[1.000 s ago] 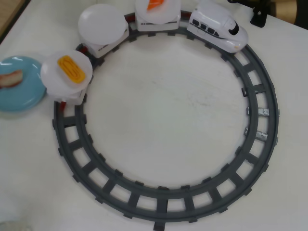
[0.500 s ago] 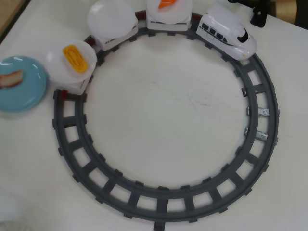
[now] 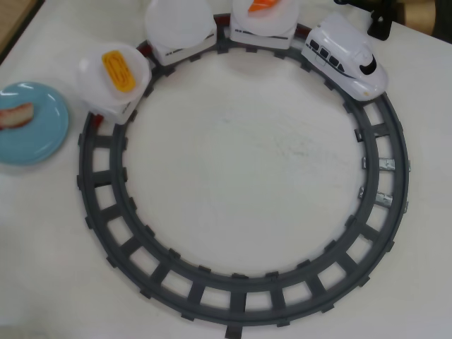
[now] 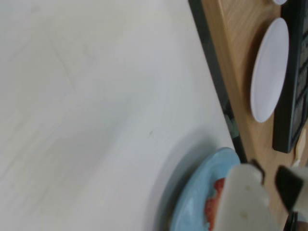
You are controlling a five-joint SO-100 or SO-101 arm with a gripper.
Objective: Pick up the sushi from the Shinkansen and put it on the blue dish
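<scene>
Pinkish-red sushi lies on the blue dish at the overhead frame's left edge, apparently delivered; fingers hover beside it, grip state unclear.

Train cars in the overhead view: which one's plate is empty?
The middle car: its white plate is bare. The rear car carries yellow egg sushi, the front car orange salmon.

From the wrist view, a white tabletop fills most of the frame. At the bottom right, a round, glossy light-blue dish carries a reddish sushi piece, partly hidden by a blurred whitish gripper finger. Beyond the table's dark edge, an oval white plate lies on a wooden surface.
</scene>
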